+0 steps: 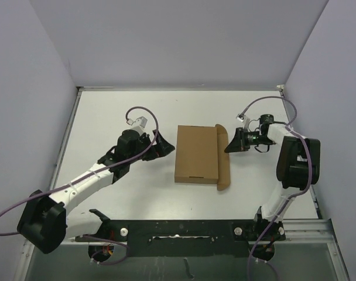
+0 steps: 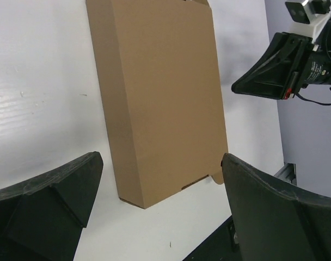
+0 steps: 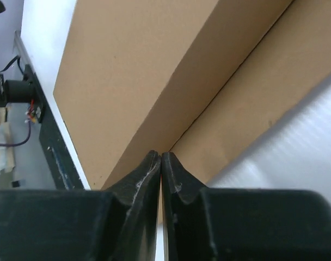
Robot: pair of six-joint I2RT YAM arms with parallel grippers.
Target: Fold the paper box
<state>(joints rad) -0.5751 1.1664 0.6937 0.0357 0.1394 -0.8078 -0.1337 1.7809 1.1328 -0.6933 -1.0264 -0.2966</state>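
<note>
The right gripper (image 3: 161,163), pinched shut on nothing just beside the loose flap (image 1: 223,158), should, I'd say, nudge that flap in bluntly while the left gripper (image 1: 165,146), gaping wide and empty, braces the opposite edge of the paper box (image 1: 195,153) lying flat in the middle of the table (image 1: 125,111).

No text, label, brand, number or sign can be read in any of the three views. The paper box (image 1: 195,153) shows only plain brown cardboard on every visible face, with no legible print.
</note>
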